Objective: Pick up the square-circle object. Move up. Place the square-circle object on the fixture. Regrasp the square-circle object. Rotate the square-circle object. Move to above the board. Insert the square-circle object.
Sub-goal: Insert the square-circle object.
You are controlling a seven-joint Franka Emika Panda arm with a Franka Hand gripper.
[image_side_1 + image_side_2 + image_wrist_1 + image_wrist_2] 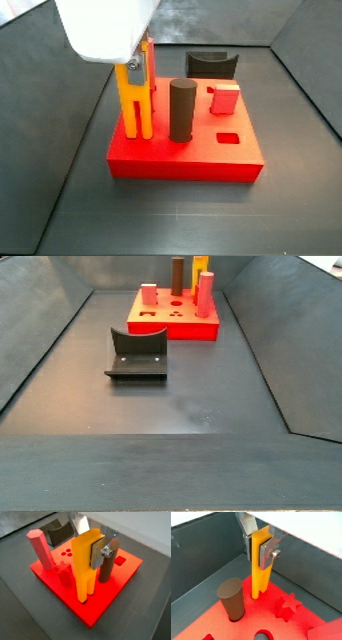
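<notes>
Nearest in a side view, the fixture is seen standing bare on the grey floor, close to the board behind it; nothing is resting on it, so the regrasp step is judged to be finished.

Further back, the board is seen as a flat red slab carrying a dark cylinder, a small red cube, a red star-shaped piece and a pink peg.

Above the board, the gripper is positioned with its flat silver fingers clamped on the upper part of the square-circle object. The yellow-orange rod is held upright, presumably so that its lower end can be lined up with a hole. In both wrist views that lower end is seen at the board's surface, just beside the dark cylinder; whether it has already entered a hole cannot be told.

The high grasp is judged to be deliberate: the lower length of the rod is left free to go down. The insertion is taken to be the step in hand, near the end of the task.
</notes>
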